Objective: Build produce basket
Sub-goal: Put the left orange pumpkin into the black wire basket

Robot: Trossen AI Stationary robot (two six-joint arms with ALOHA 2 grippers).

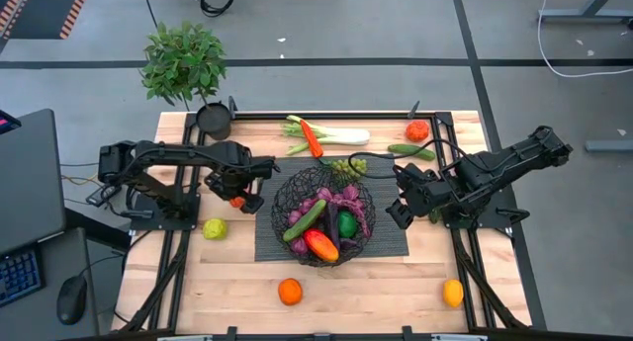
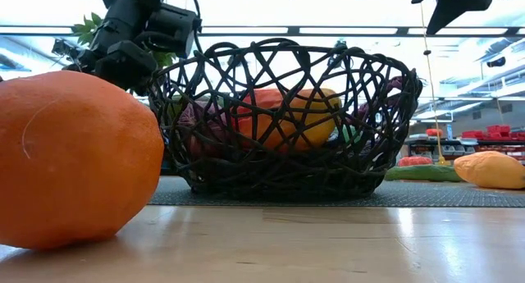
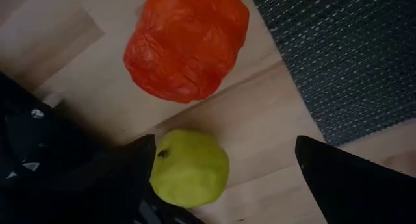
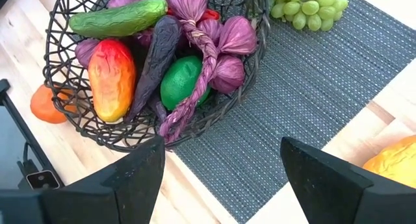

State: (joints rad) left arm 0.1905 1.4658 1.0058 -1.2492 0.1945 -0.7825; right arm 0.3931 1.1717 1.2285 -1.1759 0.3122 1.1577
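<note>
Basket, round open black wire, sits mid-table on a ribbed grey mat; its cucumber lies diagonally beside braided purple onions. Left gripper spread wide above crinkled red fruit; right gripper wide, empty.

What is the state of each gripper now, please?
Left gripper: open, empty, above a red fruit.
Right gripper: open, empty, beside the basket.
</note>
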